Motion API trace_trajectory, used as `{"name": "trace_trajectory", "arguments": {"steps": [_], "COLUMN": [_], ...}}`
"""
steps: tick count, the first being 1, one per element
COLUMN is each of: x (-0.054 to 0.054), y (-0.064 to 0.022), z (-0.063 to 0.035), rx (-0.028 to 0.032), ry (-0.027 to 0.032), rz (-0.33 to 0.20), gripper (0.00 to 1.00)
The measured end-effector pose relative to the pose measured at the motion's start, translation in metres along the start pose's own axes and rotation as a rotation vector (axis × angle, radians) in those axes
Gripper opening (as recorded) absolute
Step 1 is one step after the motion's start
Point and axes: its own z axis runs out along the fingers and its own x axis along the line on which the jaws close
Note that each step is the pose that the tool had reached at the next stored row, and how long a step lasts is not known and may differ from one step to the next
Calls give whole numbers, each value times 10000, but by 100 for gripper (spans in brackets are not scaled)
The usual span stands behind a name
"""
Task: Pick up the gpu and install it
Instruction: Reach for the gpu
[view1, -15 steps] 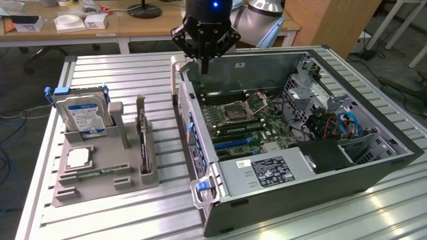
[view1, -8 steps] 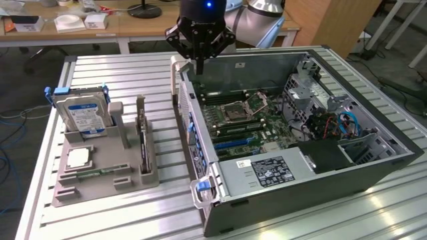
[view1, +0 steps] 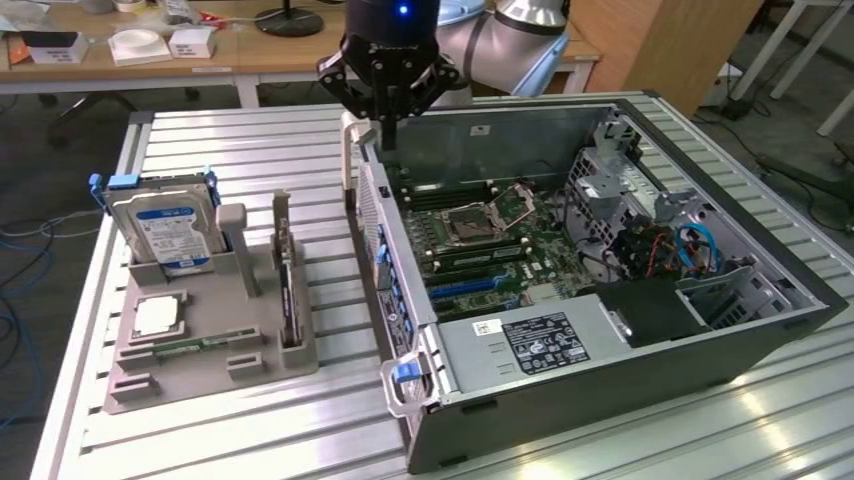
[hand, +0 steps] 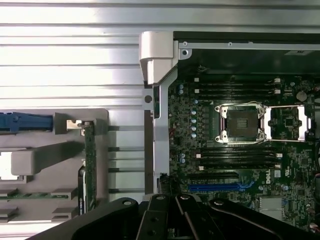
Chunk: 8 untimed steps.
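None of the work shows done: the thin dark gpu card (view1: 286, 280) stands in its grey moulded holder (view1: 187, 365), the black claw (view1: 392, 130) closed and empty.

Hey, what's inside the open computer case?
A green motherboard with a CPU socket, a power supply at one end and blue cables. The power supply covers whatever lies beneath it. The gpu stands outside, in the gray holder.

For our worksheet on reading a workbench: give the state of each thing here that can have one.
computer case: lying on its side, open.
processor socket: open, empty.
claw: shut, empty, above the case's edge.
graphics card: standing on edge in the grey holder.
hard drive: upright in the holder.
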Motion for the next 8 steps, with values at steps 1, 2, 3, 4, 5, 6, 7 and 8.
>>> {"name": "trace_trajectory", "arguments": {"steps": [1,2,3,4,5,6,7,8], "x": [13,28,41,55,69,84,98,112], "y": [-1,-1,-3,-3,-4,-5,-6,-7], "z": [0,0,-1,-1,-1,-1,-1,-1], "rx": [0,0,0,-1,-1,-2,-1,-1], "ry": [1,2,3,3,3,4,5,5], "rz": [-8,-14,-22,-29,-36,-43,-50,-55], "gripper": [10,10,10,10,10,10,10,10]}}
